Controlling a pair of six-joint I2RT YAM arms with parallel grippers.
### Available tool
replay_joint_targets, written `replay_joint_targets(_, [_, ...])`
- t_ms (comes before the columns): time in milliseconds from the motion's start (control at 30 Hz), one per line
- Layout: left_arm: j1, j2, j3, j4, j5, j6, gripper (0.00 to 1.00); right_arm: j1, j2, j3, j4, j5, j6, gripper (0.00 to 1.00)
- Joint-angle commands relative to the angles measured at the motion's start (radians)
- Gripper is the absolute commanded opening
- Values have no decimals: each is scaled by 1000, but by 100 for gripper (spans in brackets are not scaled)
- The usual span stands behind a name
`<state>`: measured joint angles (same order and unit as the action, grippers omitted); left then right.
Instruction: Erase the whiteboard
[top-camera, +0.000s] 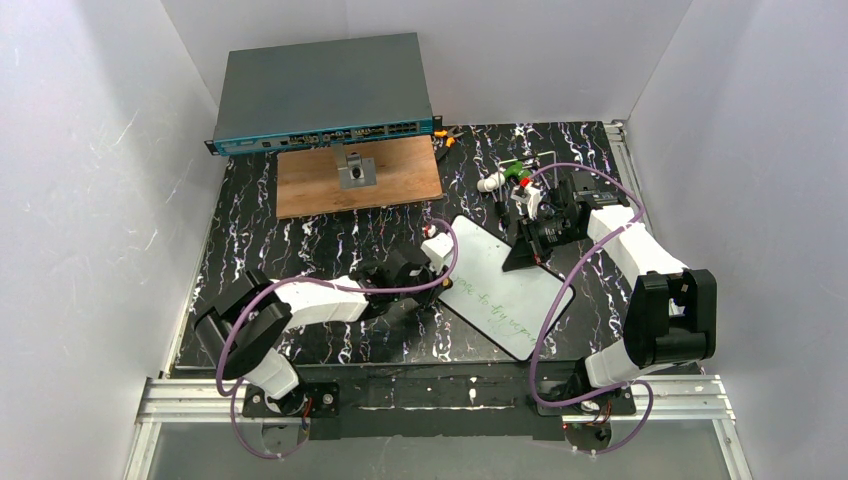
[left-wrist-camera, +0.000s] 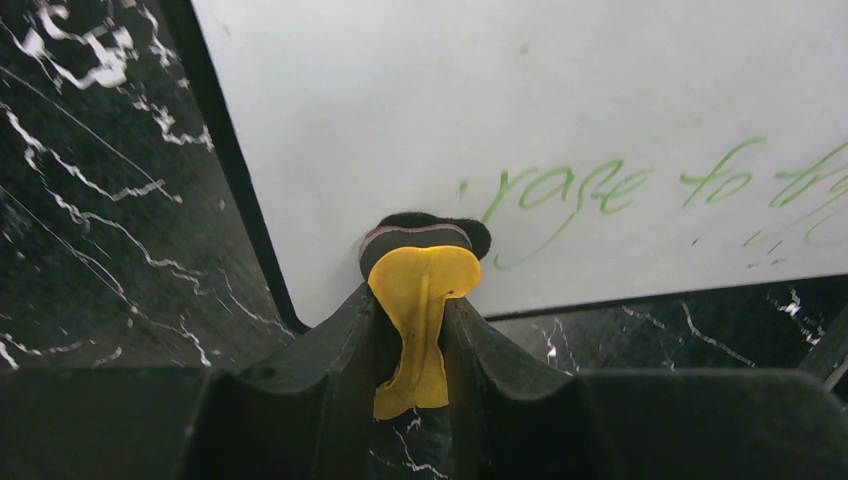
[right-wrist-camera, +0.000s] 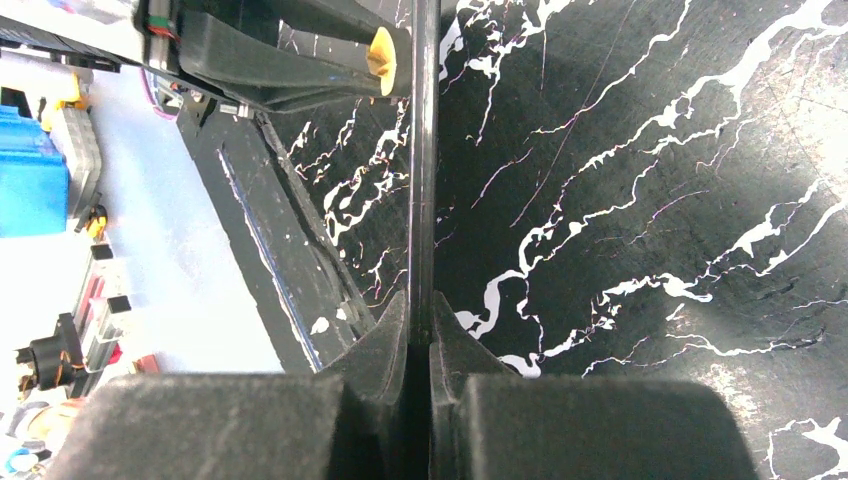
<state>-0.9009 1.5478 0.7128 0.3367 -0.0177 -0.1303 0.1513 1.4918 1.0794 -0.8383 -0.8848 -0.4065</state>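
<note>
The whiteboard (top-camera: 505, 285) lies tilted across the black marbled table, with green handwriting (left-wrist-camera: 600, 190) along it. My left gripper (left-wrist-camera: 412, 300) is shut on a yellow eraser (left-wrist-camera: 425, 275). The eraser's black felt tip (left-wrist-camera: 425, 232) rests on the board near its left corner, just left of the first green word. From above, the left gripper (top-camera: 440, 280) is at the board's left edge. My right gripper (right-wrist-camera: 421, 300) is shut on the whiteboard's thin dark rim (right-wrist-camera: 423, 180), seen edge-on, at the board's far side (top-camera: 522, 260).
A grey network switch (top-camera: 320, 95) stands at the back left, with a brown wooden board (top-camera: 400, 180) carrying a metal fitting in front of it. Markers and small parts (top-camera: 510, 175) lie at the back right. White walls enclose three sides.
</note>
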Motion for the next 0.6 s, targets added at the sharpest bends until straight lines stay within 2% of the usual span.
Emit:
replay_joint_targets(0, [-14,14,-45,-31,-34,-2,0,9,-5,40,2,-80,-40,1])
replay_joint_targets(167, [-13,-9,-7,-53,-48,4,0,8,-4,40,1,-81,-43,1])
replay_joint_targets(567, [-10,5,191,-181,-157,37,0,8,-4,42,-1,-85,-46,1])
